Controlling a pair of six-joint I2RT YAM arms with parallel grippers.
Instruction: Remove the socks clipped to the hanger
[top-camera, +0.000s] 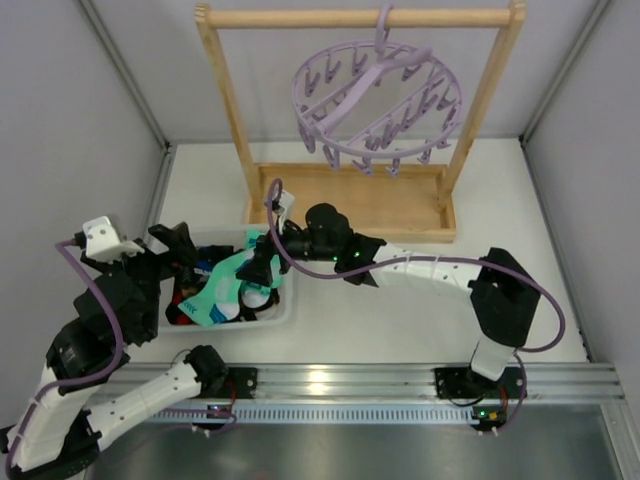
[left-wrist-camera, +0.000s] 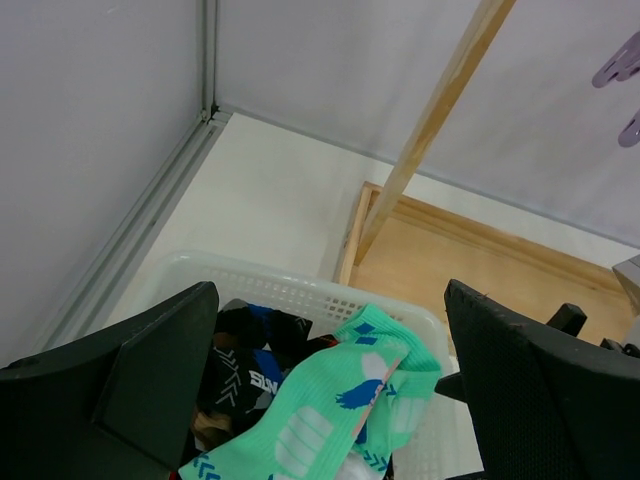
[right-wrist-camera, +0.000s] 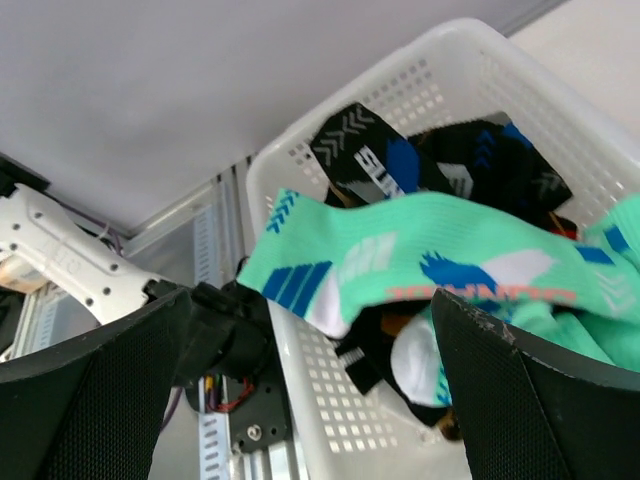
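White smooth desk (top-camera: 400, 310) first, and on it the wooden rail frame (top-camera: 225, 95). The round lavender plastic hanger (top-camera: 352, 92) hangs tilted from its top bar by the hook, little clips dangling. Down left sits a white perforated plastic basket (top-camera: 288, 300), and the soft socks (top-camera: 222, 285) are piled in it, a mint one with blue and white marks on top and dark ones beneath. The left hand (left-wrist-camera: 330, 380) has its fingers wide apart over the pile. The right hand (right-wrist-camera: 315, 340) is spread wide too, gripping nothing.

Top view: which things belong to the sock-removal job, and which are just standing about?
Job: socks; lavender hanger, clips bare in this view.
Just there: white basket holding the socks; wooden frame carrying the hanger.
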